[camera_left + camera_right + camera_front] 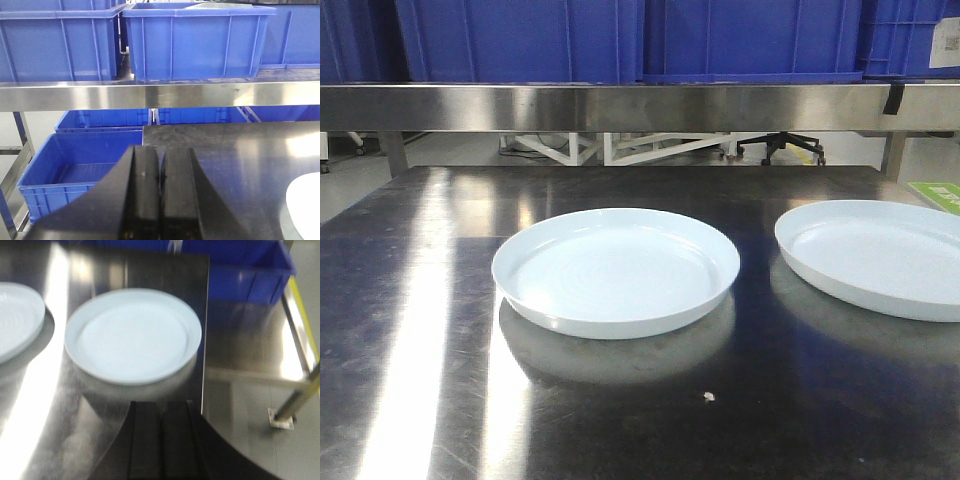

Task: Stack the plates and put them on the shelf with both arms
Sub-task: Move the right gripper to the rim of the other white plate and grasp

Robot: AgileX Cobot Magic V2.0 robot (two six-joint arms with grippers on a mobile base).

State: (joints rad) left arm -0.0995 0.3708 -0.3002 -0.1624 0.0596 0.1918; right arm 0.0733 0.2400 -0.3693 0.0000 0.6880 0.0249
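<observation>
Two plates [615,270] apart on tabletop [410,320], blue crates [520,40] on shelf [620,107], left jaws together, right jaws together

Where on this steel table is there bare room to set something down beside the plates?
Open tabletop left of the centre plate, and a strip in front of both plates. A band runs behind them toward the shelf rail. The gap between centre plate and right plate is narrow, and blue crates fill the shelf.

A white crumb [709,397] is lying on the tabletop [420,300] before me; beyond, what may be a chair base [782,148] is standing.
</observation>
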